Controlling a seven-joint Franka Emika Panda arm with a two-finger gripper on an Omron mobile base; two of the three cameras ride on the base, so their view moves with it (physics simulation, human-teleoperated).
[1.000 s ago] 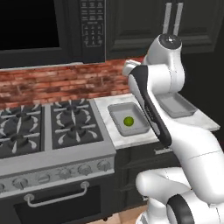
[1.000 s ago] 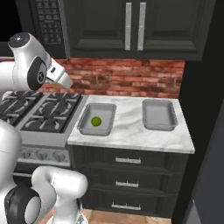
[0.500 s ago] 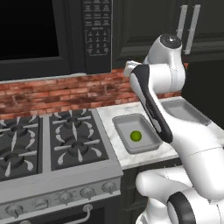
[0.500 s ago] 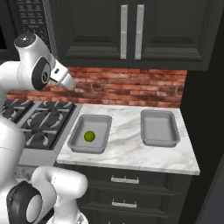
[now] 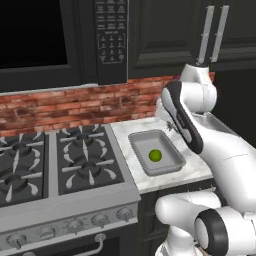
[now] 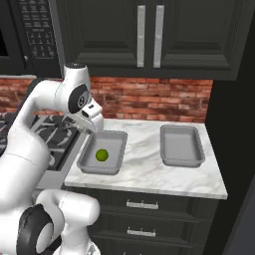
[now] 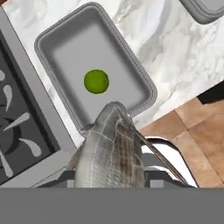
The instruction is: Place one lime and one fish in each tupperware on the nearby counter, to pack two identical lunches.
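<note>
My gripper [image 7: 110, 177] is shut on a grey scaly fish [image 7: 111, 151], which points at the near rim of a tupperware [image 7: 57, 30]. A green lime [image 7: 96, 81] lies in the middle of that tray. In the right base view the gripper [image 6: 91, 120] hangs just above the left tupperware [image 6: 87, 158] with the lime [image 6: 102, 155]; the right tupperware [image 6: 182, 158] holds nothing. Both trays stand on the marble counter [image 6: 144, 169]. In the left base view my arm hides the hand, while the tupperware [image 5: 142, 142] and lime [image 5: 155, 155] show.
A black gas stove [image 5: 55, 160] adjoins the counter's left edge. A brick backsplash [image 6: 154, 99] and dark upper cabinets [image 6: 149, 35] stand behind, with a microwave [image 5: 45, 40] over the stove. Black drawers [image 6: 144, 206] sit below the counter; a dark tall panel [image 6: 234, 149] bounds its right end.
The base has driven, so both base views have shifted and the counter looks nearer. My hand, still holding the fish, has come down over the left tupperware.
</note>
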